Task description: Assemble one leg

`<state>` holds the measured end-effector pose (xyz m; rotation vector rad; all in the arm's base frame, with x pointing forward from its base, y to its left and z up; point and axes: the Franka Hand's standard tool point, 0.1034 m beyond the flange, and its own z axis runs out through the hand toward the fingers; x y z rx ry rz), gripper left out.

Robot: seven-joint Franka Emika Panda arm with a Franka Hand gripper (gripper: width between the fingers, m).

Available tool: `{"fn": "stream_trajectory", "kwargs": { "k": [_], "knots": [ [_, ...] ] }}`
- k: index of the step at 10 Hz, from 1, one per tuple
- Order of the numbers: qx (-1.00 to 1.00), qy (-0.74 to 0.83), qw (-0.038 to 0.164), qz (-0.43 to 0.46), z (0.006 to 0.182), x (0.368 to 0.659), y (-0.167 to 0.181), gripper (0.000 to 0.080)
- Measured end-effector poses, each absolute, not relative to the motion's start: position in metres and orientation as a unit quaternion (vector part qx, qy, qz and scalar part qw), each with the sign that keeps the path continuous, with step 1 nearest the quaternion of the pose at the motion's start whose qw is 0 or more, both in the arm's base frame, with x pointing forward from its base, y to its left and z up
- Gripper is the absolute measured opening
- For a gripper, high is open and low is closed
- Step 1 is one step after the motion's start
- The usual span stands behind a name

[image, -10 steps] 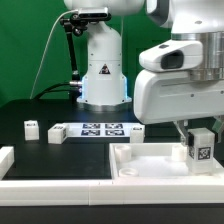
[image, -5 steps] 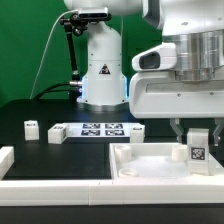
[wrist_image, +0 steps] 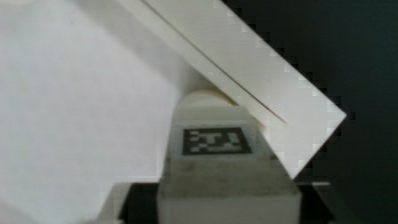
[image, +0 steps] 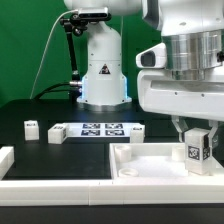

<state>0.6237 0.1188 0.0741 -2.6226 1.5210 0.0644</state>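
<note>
My gripper [image: 196,133] is shut on a leg [image: 197,148], a small white block with a black-and-white tag on its face. It holds the leg upright over the right front part of the large white recessed tray-like piece [image: 150,170]. In the wrist view the leg [wrist_image: 217,150] fills the space between my dark fingers [wrist_image: 139,200], with the tray's raised wall [wrist_image: 249,70] running diagonally just beyond it. Whether the leg's lower end touches the tray floor is hidden.
The marker board [image: 98,129] lies at mid table. Three more small white legs stand near it: one at the exterior view's left [image: 31,127], one beside the board [image: 57,133], one at its right end [image: 136,134]. A white bar [image: 5,160] lies at the front left.
My gripper with the leg has turned a good way round almost on the spot; the leg sits at about the same height over the tray. The other parts have not moved.
</note>
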Motion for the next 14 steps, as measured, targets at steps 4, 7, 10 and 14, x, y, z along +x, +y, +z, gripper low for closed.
{"fn": "stream_trajectory", "kwargs": {
  "k": [4, 7, 10, 14],
  "knots": [
    [-0.792, 0.607, 0.058, 0.032, 0.0744, 0.6244, 0.1183, 0.0292],
    [-0.809, 0.584, 0.059, 0.032, 0.0742, 0.6241, 0.1191, 0.0521],
    [-0.875, 0.481, 0.054, 0.033, 0.0764, 0.6233, 0.1216, 0.0641],
    [-0.950, 0.307, 0.050, 0.019, 0.0775, 0.6242, 0.1234, 0.0648]
  ]
}}
